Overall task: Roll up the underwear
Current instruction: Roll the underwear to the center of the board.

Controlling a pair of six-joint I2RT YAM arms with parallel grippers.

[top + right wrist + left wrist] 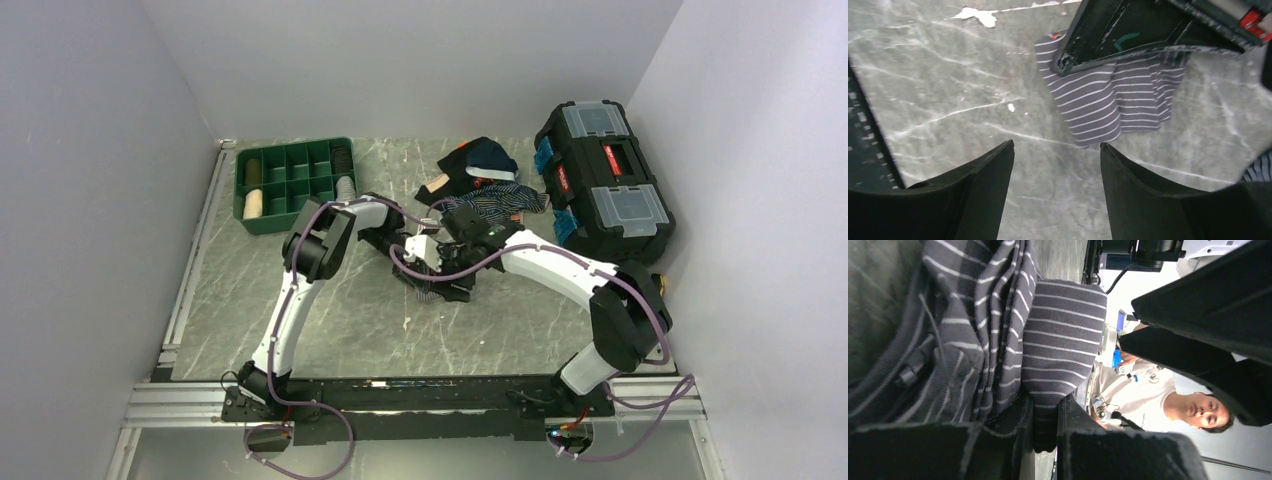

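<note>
The underwear (pixel 1098 107), grey cloth with thin white stripes, lies bunched near the middle of the marbled surface (pixel 948 100). The left end effector (pixel 1044 407) is clenched on a fold of it, cloth pinched between its fingers. The right end effector (pixel 1056 147) is released, fingers spread over bare surface, with the underwear at its 1 o'clock. In the top view, a heap of dark garments (pixel 485 175) sits at 1 o'clock from the underwear and a green compartment tray (pixel 290 215) at 10 o'clock.

Underwear (pixel 432 290) in the middle, garment pile (pixel 485 180) behind it, tray (pixel 270 224) back-left, toolbox (pixel 600 180) back-right
</note>
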